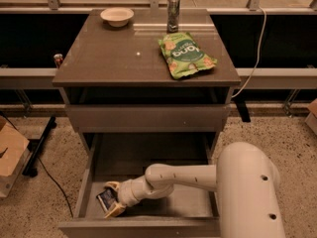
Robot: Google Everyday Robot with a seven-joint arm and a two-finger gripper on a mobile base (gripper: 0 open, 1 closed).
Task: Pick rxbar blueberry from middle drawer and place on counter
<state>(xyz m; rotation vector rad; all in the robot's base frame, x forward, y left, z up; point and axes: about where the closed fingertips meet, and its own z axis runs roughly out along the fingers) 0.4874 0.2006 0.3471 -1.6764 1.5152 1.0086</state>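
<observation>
The middle drawer (148, 157) is pulled out below the counter (109, 53). The rxbar blueberry (105, 199), a small dark wrapper with a white patch, lies tilted on the drawer floor at the front left. My gripper (113, 199) reaches down into the drawer from the right. Its tan fingers (114, 211) are partly closed and stand on either side of the bar, one behind it and one in front. The white arm stretches across the drawer floor.
On the counter lie a green snack bag (186, 54) at the right, a pale bowl (117, 16) at the back left and a metal cylinder (173, 8) at the back. A cardboard box (7, 155) stands on the floor to the left.
</observation>
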